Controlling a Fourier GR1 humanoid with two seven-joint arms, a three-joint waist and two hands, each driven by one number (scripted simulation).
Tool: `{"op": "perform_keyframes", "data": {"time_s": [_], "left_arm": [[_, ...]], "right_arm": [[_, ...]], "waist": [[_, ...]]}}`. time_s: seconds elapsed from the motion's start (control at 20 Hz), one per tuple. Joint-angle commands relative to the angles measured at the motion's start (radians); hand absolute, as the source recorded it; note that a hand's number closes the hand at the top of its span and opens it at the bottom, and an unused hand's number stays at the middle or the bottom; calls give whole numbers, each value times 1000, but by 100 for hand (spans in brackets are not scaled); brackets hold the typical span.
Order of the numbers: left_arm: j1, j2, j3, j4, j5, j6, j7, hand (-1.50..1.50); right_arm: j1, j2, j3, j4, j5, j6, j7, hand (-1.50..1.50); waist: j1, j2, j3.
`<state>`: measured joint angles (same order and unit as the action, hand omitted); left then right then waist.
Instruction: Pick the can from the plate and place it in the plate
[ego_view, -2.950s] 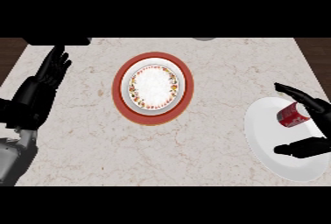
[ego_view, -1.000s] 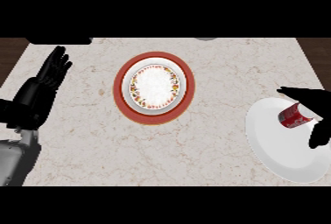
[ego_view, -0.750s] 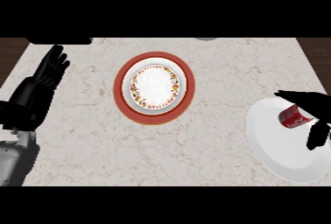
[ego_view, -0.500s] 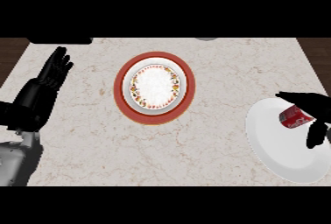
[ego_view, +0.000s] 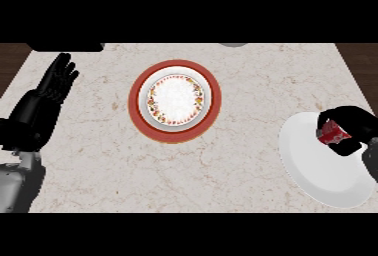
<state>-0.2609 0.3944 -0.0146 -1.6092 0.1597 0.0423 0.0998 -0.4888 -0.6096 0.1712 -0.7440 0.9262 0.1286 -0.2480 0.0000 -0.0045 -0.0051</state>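
Note:
A red can (ego_view: 333, 134) lies over the plain white plate (ego_view: 317, 170) at the right edge of the counter. My right hand (ego_view: 356, 126) is curled round the can, fingers and thumb wrapping it and hiding part of it. Whether the can touches the plate I cannot tell. A second plate, red-rimmed with a white patterned centre (ego_view: 176, 100), sits in the upper middle of the counter with nothing on it. My left hand (ego_view: 46, 102) rests open at the left edge, fingers pointing up, far from both plates.
The marble counter (ego_view: 221, 170) runs to a dark wooden floor at the left and right top corners. A grey round object (ego_view: 233, 44) and a dark object (ego_view: 66, 46) peek in at the counter's far edge.
My right hand has closed further round the can, fingers curling in over it on the white plate. The left hand has barely shifted.

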Motion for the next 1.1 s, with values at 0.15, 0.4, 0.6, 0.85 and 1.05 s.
{"op": "perform_keyframes", "data": {"time_s": [0.15,0.4,0.6,0.85,1.05], "left_arm": [[50,21,41,1,-8,24,4,0],[66,23,44,-7,-10,20,2,0],[70,18,38,-24,6,5,15,0],[56,39,55,-28,13,-12,17,0],[42,-4,22,-1,-13,7,-5,0]], "right_arm": [[192,123,-165,12,-61,-153,465,150],[283,213,-122,-229,30,-328,683,150],[348,284,-56,-478,102,-357,832,150],[404,374,68,-826,167,-341,925,150],[369,443,183,-1074,209,-267,997,150]], "waist": [[-108,-30,-1],[-88,-29,-4],[-82,-30,-4],[-63,-21,-1],[-49,-12,1]]}}
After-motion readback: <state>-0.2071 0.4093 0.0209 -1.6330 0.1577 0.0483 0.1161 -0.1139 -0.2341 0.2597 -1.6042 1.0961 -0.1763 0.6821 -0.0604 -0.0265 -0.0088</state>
